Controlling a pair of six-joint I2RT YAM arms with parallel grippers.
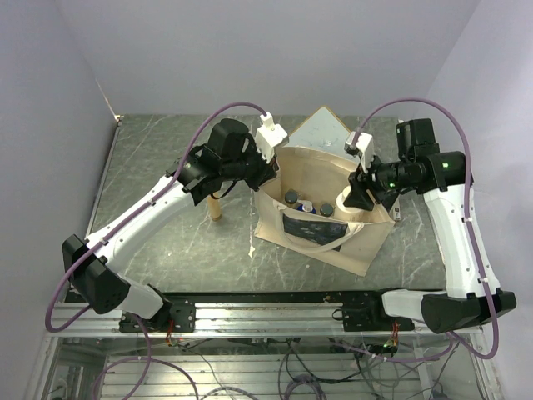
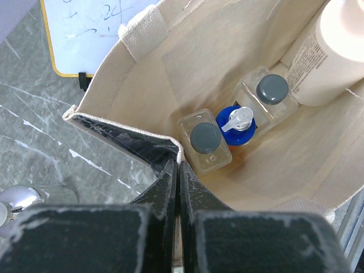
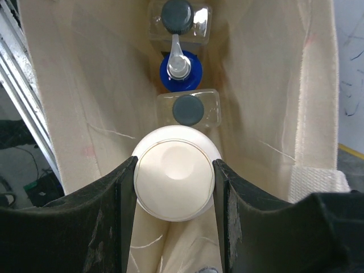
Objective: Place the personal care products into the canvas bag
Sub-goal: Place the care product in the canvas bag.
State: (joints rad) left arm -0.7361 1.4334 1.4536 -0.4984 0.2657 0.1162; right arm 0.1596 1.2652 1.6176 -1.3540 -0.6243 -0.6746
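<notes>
four containers are inside the large cream canvas bag, which stands open in the middle of the grey marbled table with a dark rectangular print on its near side. two are clear square bottles with dark grey caps. one blue-capped pump bottle stands between them, touching both, with a little orange showing under the cap. the fourth is a cream cylinder, upright at the right end of the row, just beside the nearer clear bottle.

the right gripper reaches down into the bag, its jaws part open and pressed against both sides of the cream cylinder.

the left gripper has its jaws closed tight on the bag's left rim, pinching the fabric partway back from the printed side.

outside the bag, one tan tube stands on the table to its left, under the left arm. one silver cap shows near there; its body is clear. a white wood-framed board lies just behind the bag.
</notes>
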